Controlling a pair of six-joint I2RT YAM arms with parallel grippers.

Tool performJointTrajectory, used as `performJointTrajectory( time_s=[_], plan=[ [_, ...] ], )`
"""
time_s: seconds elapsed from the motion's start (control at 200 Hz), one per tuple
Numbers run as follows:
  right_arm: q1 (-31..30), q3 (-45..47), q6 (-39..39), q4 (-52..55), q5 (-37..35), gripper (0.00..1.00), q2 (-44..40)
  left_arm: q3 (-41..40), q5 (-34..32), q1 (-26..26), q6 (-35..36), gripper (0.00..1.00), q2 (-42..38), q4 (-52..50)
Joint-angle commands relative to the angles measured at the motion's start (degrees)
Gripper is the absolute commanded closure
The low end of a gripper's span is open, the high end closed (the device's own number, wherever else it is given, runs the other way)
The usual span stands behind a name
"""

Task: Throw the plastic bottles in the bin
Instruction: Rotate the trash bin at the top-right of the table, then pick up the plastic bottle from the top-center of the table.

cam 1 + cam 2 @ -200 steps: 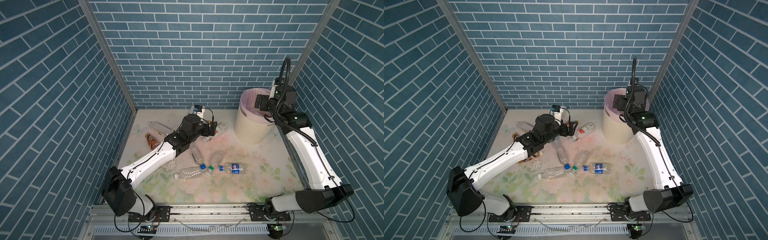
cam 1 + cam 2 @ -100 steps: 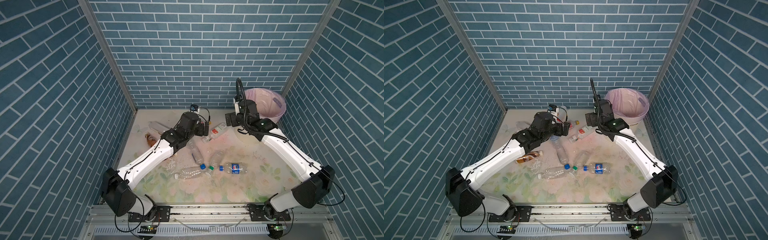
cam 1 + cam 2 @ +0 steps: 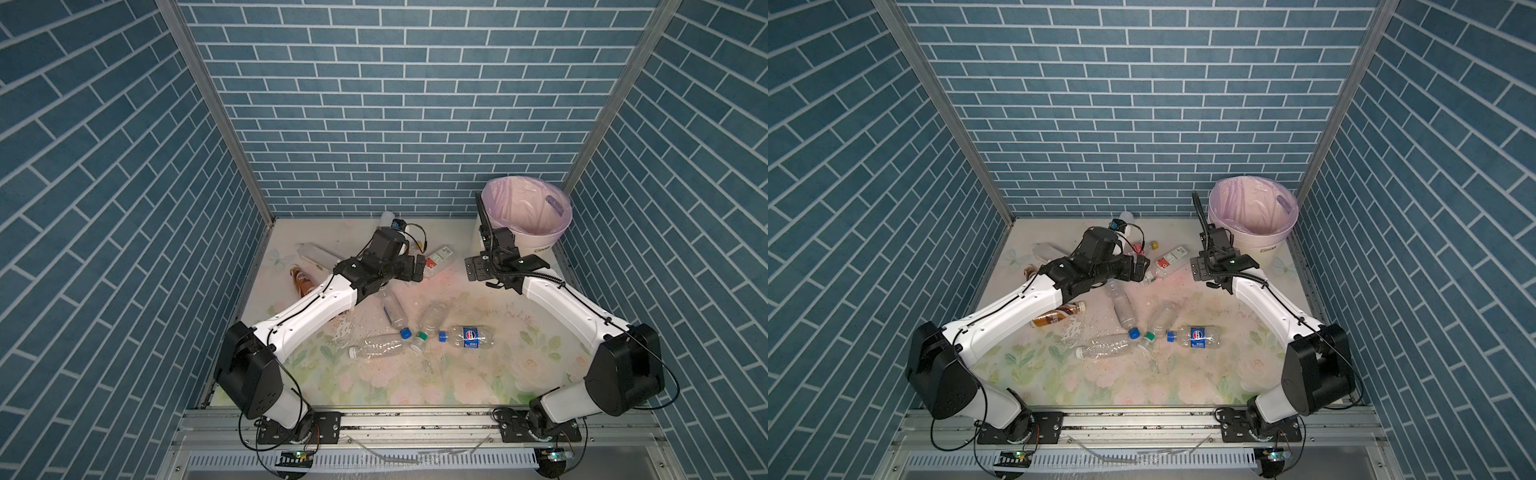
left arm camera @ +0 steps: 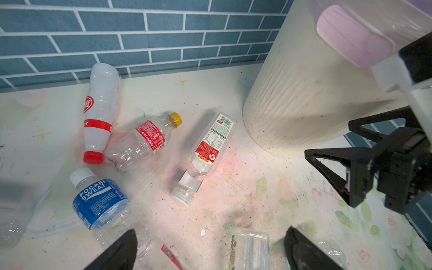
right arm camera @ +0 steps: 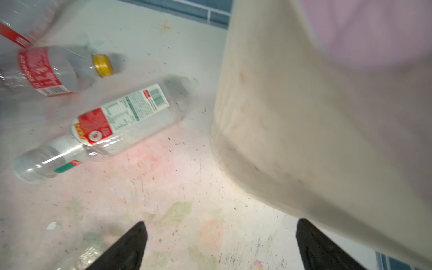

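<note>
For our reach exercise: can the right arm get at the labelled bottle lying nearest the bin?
Probably yes: the open, empty right end effector faces the bottle across bare table, nothing between; the bin stands to one side.

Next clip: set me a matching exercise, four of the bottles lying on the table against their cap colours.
1. Pocari Sweat bottle
2. opaque white bottle
3. dented red-label bottle
4. Pepsi-logo bottle

a. blue cap
b. yellow cap
c. white cap
d. red cap

Pairs: 1-c, 2-d, 3-b, 4-a.
</note>
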State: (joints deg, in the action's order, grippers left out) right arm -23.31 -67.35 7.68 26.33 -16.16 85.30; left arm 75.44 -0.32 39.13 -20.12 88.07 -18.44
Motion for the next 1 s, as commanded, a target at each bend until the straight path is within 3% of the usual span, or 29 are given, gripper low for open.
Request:
performJointTrajectory(
  time_s=[0.0,0.3,0.45,0.67,0.995],
  plan=[
    [3.32,2.5,0.81,-4.53,1.61,0.01,-0.48,2.13,0.97,-0.27,-0.88,0.01,1.72,-1.37],
    [7.36,-0.08,0.72,-6.07,2.47,0.01,2.5,7.48,-0.74,-0.53,-0.54,0.01,7.81,-9.13],
    [6.02,2.28,2.47,-6.94,4.62,0.01,-0.12,10.19,4.31,-2.3,-0.26,0.01,11.63,-11.1],
    [0.96,6.95,5.32,-7.69,5.74,0.01,-3.74,20.28,5.99,-2.64,5.8,0.01,21.26,-16.38],
    [-0.36,13.47,9.89,-8.67,8.3,0.01,-8.01,35.77,6.1,-2.79,18.38,0.01,36.99,-24.54]
  ],
)
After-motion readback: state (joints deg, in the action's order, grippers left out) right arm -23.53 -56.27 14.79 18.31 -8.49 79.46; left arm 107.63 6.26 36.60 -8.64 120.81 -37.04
